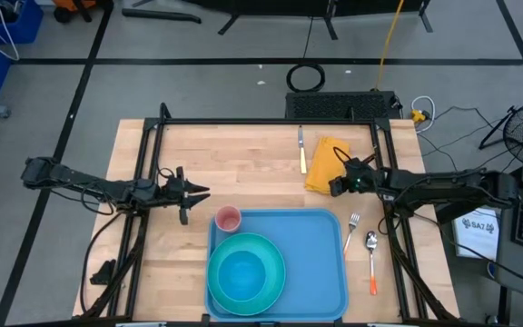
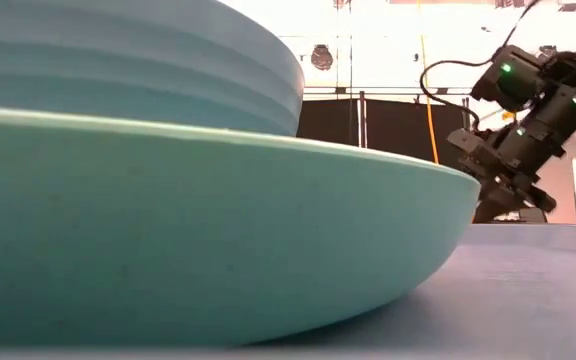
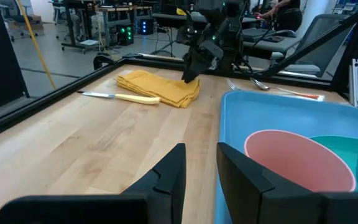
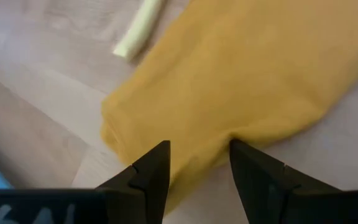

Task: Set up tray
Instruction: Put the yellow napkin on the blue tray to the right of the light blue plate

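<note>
The blue tray (image 1: 320, 238) lies at the table's near edge, its rim close in the left wrist view (image 3: 244, 115). On it stand a teal plate (image 1: 271, 250) bearing a blue bowl (image 1: 243, 275), and a pink cup (image 1: 229, 219) in its far left corner. A folded yellow napkin (image 1: 323, 162) lies flat beyond the tray, beside a yellow-handled knife (image 1: 302, 151). My right gripper (image 4: 197, 158) is open and points down at the napkin's near edge (image 3: 185, 93). My left gripper (image 3: 201, 168) is mostly shut, just left of the cup (image 3: 297, 158). My right gripper's open fingers (image 4: 157, 163) stand low over the near edge of the yellow napkin (image 4: 191, 134), coming from above and slanting down. Whether the tips touch the cloth, I cannot tell. The napkin lies flat on the table.
A fork (image 1: 352, 229) and an orange-handled spoon (image 1: 371, 259) lie on the wood right of the tray. Black frame rails (image 1: 143, 173) run along both sides and the far edge. Bare wood (image 1: 234, 154) stretches between my left gripper and the knife.
</note>
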Robot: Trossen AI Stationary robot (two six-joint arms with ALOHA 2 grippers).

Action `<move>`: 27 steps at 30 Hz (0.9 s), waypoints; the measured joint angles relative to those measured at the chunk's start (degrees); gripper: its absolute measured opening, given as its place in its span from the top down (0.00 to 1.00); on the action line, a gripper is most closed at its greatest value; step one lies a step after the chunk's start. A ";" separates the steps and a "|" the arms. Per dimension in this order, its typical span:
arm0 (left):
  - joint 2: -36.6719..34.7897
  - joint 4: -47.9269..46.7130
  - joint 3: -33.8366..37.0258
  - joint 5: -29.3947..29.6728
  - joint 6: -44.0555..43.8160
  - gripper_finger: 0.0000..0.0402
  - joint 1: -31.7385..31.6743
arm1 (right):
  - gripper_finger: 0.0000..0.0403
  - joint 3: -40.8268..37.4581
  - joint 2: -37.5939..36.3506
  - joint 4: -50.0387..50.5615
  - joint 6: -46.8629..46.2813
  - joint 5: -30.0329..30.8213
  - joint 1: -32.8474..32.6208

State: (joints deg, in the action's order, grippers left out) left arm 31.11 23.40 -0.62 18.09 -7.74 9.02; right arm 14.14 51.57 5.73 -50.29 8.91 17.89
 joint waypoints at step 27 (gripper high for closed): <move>0.00 -0.05 0.00 2.98 0.06 0.77 0.00 | 1.00 -10.59 -0.07 -37.10 0.53 -10.35 -2.85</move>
State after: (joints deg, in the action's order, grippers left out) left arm 31.11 23.35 -0.62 21.07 -7.68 9.02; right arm 3.55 51.50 -31.38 -49.76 -1.45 15.04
